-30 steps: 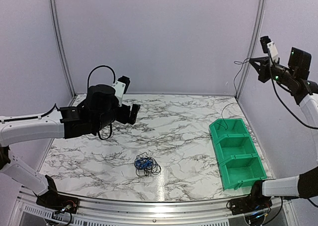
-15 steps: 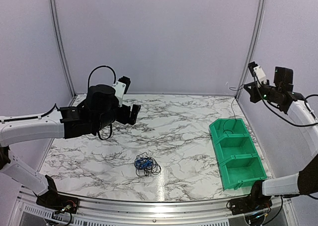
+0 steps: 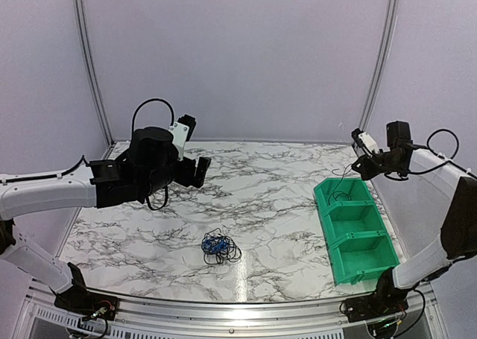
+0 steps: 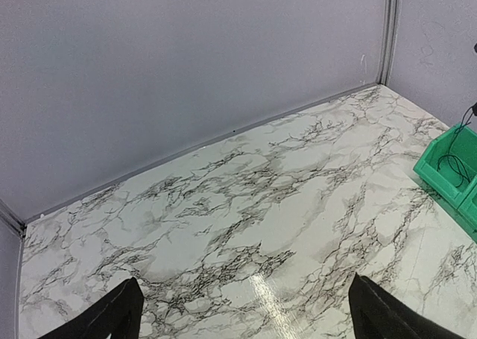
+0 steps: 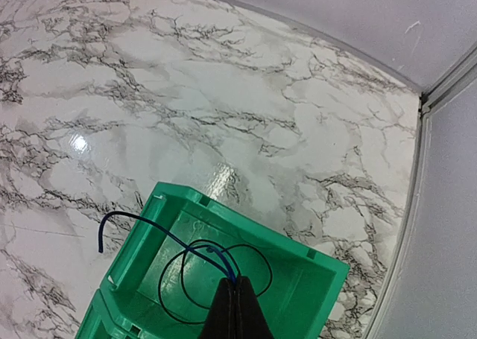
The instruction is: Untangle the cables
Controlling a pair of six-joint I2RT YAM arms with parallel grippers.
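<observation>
Presently a blue cable [image 5: 149,224] is clamped in the right gripper [image 5: 238,283] over the green bin [image 5: 305,298]; the cable tangle [image 3: 220,246] lies left of it, the left gripper [image 4: 242,311] spread. Released early, its end could spill outside.

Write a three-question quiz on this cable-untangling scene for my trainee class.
1. True or false: the tangle of cables lies on the table, outside the green bin.
2. The right gripper is shut on: A) a blue cable; B) the bin's wall; C) nothing.
3. Which gripper is open?
Key: 1 true; 2 A; 3 the left gripper.
</observation>
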